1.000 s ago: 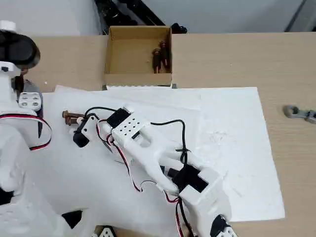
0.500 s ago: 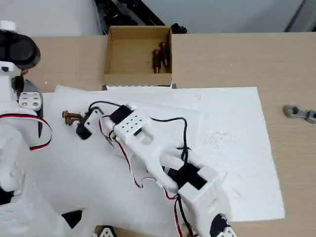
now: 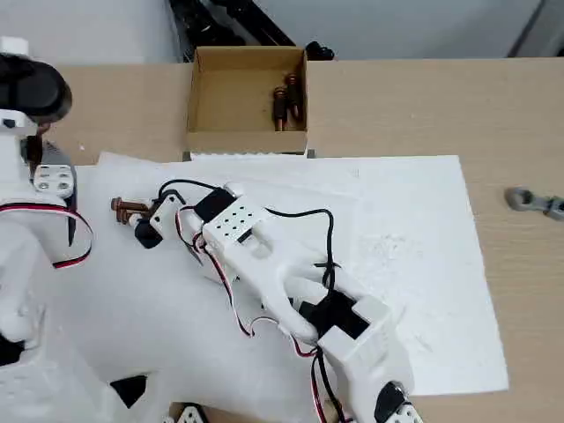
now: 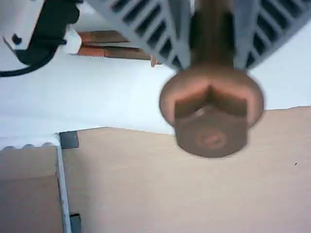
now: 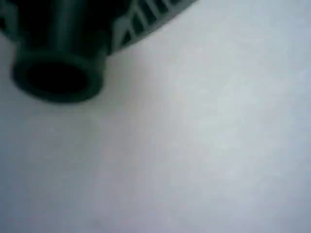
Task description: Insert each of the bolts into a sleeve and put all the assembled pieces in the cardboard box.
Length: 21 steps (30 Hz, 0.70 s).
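In the left wrist view my left gripper [image 4: 212, 34] is shut on a copper bolt [image 4: 211, 111], whose hex head points at the camera. My right gripper [image 3: 150, 225] reaches across the white sheet [image 3: 397, 264] and is shut on a black sleeve [image 5: 58, 73], hanging just above the sheet. Two loose copper bolts [image 3: 128, 207] lie side by side on the sheet right beside my right wrist camera. The left wrist view shows the bolts [image 4: 112, 43] beside the right wrist camera. The cardboard box [image 3: 201, 97] stands at the table's far edge with assembled pieces [image 3: 284, 101] in its right part.
A metal wrench [image 3: 529, 201] lies on the bare wood at the far right. The left arm's white body [image 3: 35, 264] takes up the left side. The right arm [image 3: 291, 282] lies diagonally over the middle of the sheet. Dark equipment [image 3: 220, 22] stands behind the box.
My right gripper has carried the black sleeve a little farther from the front edge, closer to the two loose bolts. The left arm has kept still.
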Motion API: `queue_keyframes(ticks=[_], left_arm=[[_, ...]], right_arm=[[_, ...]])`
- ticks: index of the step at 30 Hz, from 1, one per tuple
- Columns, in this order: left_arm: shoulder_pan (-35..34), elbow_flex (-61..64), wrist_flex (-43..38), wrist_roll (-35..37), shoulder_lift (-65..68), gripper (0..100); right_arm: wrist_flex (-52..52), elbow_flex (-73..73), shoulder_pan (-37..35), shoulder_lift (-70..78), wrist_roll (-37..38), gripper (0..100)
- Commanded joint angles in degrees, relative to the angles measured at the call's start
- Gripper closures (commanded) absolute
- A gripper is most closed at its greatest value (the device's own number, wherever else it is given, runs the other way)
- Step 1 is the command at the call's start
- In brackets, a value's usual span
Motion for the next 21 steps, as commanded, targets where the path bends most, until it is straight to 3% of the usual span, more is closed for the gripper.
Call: queue_keyframes(ticks=[1, 15, 21], left_arm=[[-0.2, -0.1, 0.5, -0.2, -1.0, 99], [-0.2, 0.0, 0.5, 0.2, -0.5, 99], [0.1, 5.8, -3.8, 8.1, -0.8, 99]], right_arm=[[1.6, -0.5, 1.6, -7.7, -3.3, 98.3], [2.0, -0.3, 9.7, -49.0, -8.9, 98.4], [2.0, -0.2, 9.7, -64.3, -11.1, 98.4]])
